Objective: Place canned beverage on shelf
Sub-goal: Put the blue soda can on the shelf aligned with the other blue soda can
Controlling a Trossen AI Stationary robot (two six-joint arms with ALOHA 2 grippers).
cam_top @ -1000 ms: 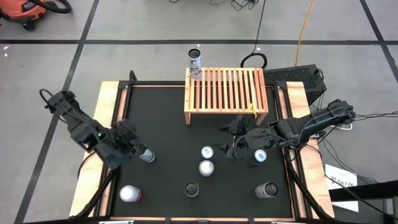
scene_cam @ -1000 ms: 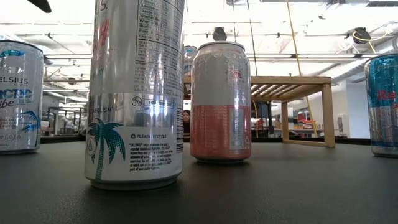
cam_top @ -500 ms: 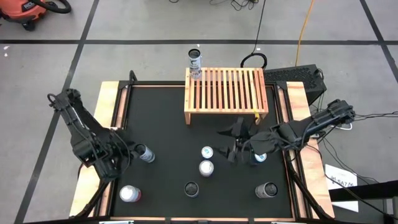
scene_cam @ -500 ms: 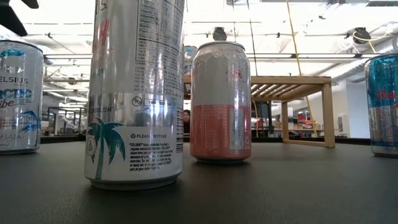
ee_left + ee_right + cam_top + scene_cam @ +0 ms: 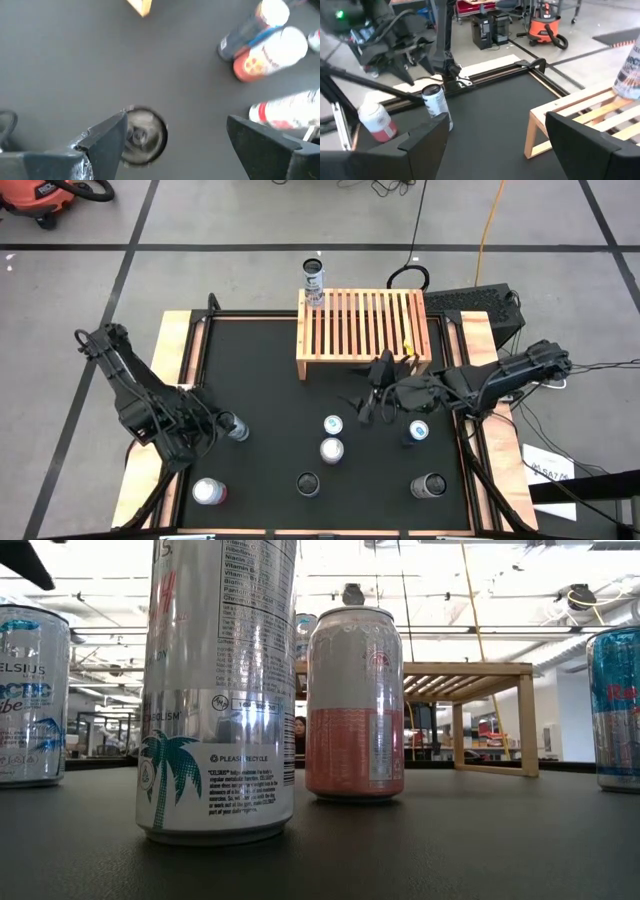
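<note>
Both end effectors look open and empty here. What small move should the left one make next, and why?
Probably lower the left end effector straight down around the can beneath it. One can already stands on the shelf; the left fingers are spread, holding nothing, with another can's top between them. The right end effector hovers near the shelf.

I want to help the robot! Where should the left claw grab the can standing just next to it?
Grab the can around its round middle, coming in level from the left gripper's side, which is open. It stands upright, so its curved wall fits between the fingers. Nothing crowds it on the black tabletop. That's my best guess.
</note>
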